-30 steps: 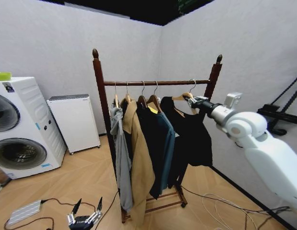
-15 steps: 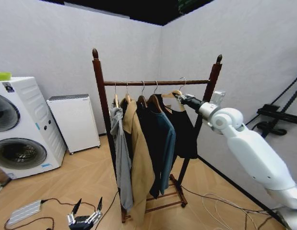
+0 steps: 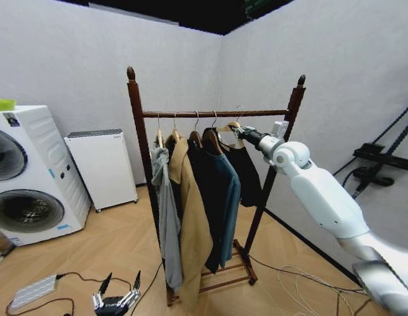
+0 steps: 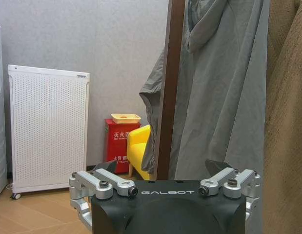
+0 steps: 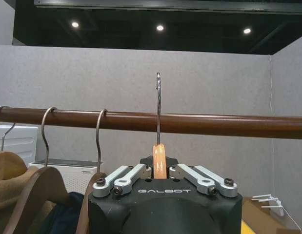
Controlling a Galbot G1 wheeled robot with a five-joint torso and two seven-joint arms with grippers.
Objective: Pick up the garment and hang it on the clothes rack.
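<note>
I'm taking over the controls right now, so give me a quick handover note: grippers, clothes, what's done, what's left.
Right gripper: shut on the hanger of the black top, held up at the rack's bar.
Left gripper: open, parked low by the floor.
Done: top picked up and brought to the rack, beside the blue coat.
Left: the hook stands upright at the bar, apparently not yet over it; seat it, then release.

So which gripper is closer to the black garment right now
Right. The right gripper grips the garment by its hanger, up at the clothes rack bar. The left gripper hangs low near the floor, well away.
</note>
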